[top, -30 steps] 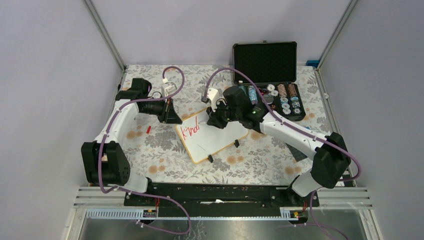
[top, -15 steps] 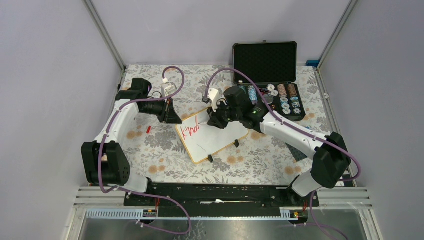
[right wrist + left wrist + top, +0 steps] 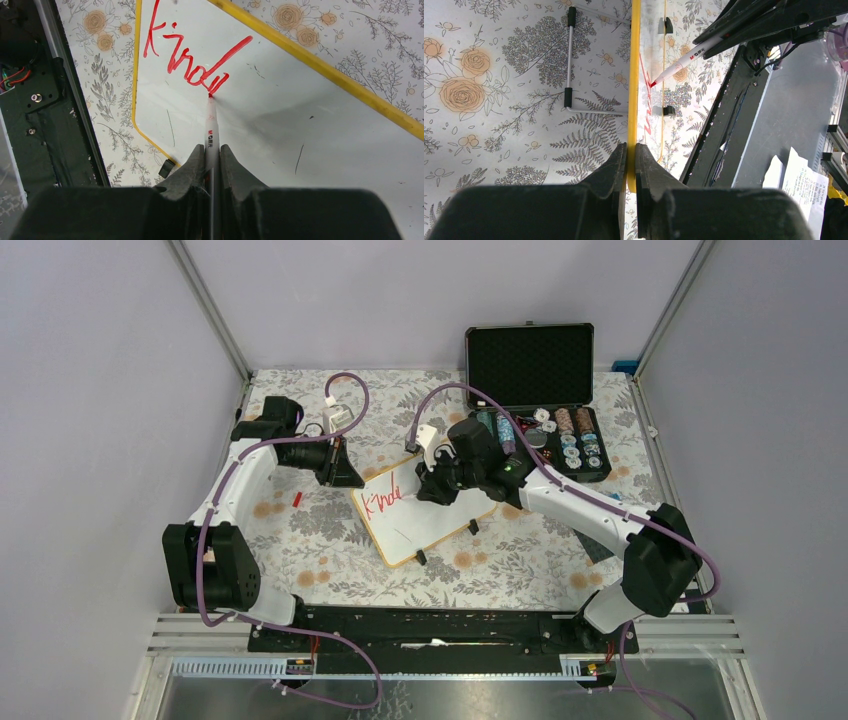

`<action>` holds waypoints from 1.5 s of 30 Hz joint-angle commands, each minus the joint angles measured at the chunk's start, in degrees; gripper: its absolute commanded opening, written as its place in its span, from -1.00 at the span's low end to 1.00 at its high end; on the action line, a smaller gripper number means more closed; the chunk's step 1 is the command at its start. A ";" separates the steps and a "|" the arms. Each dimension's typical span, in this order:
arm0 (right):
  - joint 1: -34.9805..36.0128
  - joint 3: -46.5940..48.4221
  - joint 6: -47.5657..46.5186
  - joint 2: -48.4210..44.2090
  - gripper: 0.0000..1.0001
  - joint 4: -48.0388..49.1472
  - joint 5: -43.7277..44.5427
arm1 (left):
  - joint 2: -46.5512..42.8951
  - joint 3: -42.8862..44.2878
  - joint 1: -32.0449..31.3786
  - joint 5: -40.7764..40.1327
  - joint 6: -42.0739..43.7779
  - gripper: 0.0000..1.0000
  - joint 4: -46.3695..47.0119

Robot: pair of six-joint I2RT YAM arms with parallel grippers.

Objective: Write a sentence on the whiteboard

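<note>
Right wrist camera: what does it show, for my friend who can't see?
The right gripper pinches a white marker, its red tip touching the whiteboard at the end of red letters reading roughly "kind".

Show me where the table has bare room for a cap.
Bare cloth runs along the near side, between the whiteboard and the arm bases, and left of the board beside the small red piece. It is crowded at the board's far edge, where the left hand and right hand work, and by the open case.
</note>
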 commanded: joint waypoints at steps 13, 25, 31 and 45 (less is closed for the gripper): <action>-1.51 4.33 0.76 -0.73 -1.00 1.84 4.09 | 0.72 -0.96 -1.36 0.42 1.29 -1.00 -1.36; -2.13 1.83 0.09 -1.69 -1.00 1.66 4.62 | 0.83 -0.89 -1.36 0.41 1.29 -1.00 -1.42; -2.17 2.39 0.39 -1.50 -1.00 1.65 4.09 | 0.74 -0.93 -1.36 0.37 1.20 -1.00 -1.41; -3.21 0.32 -0.79 -2.99 -1.00 0.98 4.94 | 0.80 -0.84 -1.45 0.31 1.09 -1.00 -1.42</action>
